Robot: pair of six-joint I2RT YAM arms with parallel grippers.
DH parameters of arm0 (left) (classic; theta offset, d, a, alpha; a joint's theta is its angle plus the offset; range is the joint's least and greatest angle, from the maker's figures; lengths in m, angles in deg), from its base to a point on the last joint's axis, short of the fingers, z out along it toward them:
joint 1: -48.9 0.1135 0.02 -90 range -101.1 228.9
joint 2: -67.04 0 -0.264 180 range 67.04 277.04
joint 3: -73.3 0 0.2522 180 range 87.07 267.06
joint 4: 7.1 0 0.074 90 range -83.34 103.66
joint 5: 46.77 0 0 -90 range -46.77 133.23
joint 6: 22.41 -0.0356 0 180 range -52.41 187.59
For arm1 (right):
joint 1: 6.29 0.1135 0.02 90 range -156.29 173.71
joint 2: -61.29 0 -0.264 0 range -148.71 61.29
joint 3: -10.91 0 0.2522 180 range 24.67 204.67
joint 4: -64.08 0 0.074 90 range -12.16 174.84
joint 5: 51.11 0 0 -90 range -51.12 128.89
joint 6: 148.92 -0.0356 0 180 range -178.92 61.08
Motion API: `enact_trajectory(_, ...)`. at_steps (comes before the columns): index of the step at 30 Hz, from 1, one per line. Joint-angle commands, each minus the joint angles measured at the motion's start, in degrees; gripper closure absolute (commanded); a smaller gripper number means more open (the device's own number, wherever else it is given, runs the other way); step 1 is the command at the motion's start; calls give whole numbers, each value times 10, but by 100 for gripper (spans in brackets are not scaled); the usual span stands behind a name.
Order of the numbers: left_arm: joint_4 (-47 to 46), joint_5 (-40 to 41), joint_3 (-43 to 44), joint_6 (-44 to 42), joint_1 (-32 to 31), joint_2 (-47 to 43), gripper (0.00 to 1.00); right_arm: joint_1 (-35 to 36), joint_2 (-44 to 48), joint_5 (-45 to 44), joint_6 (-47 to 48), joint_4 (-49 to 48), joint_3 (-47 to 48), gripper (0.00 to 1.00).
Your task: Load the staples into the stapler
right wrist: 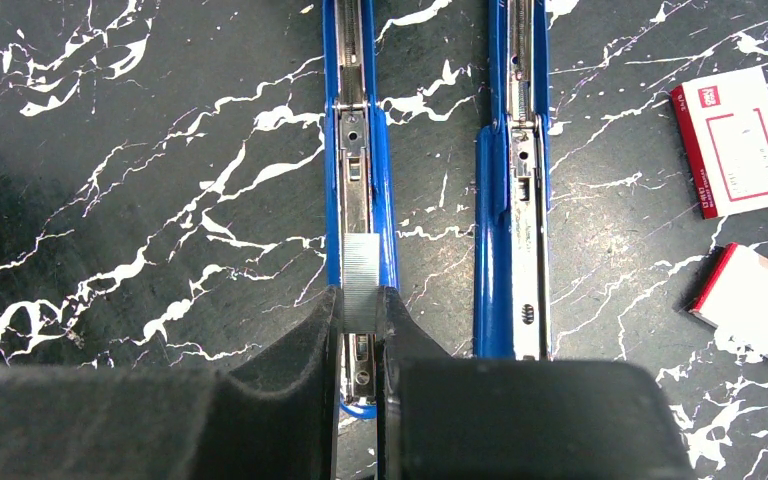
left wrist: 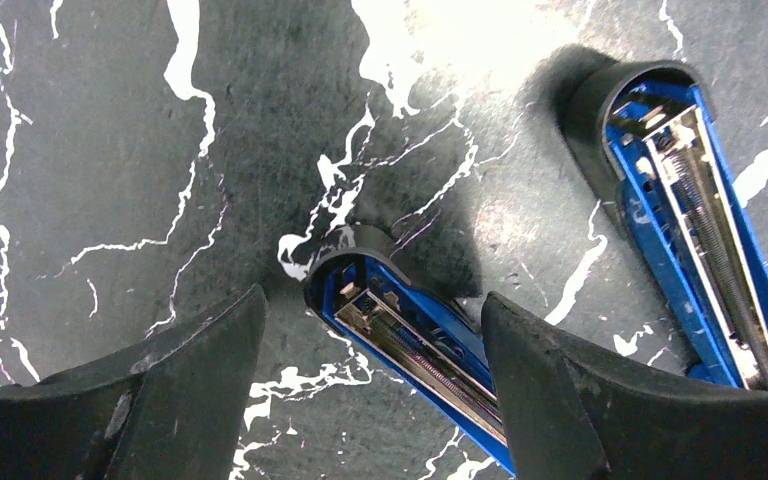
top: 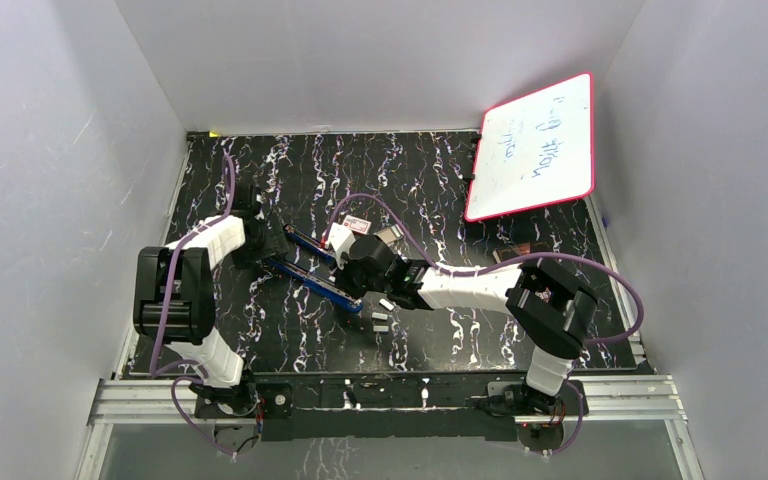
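Left gripper pointed down, jaws apart either side of the stapler's black-capped end. It would do well to steady that end. Right gripper pointed down from above, clamped on the staples directly over the stapler's open channel. They should go down square along it.

Marbled black table: open blue stapler, second stapler, red-white box.

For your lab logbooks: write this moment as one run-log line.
right jaws: shut on staples at stapler channel | left jaws: open, straddling stapler end
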Motion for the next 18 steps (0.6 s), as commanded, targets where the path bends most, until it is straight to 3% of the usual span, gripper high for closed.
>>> enact_trajectory(1,34,22,-17,-5,-1,-33,24,0,14,-5,3,-20,13,100)
enact_trajectory(18,29,-1,-4,-29,-2,-25,19,0,-11,44,50,-44,13,100)
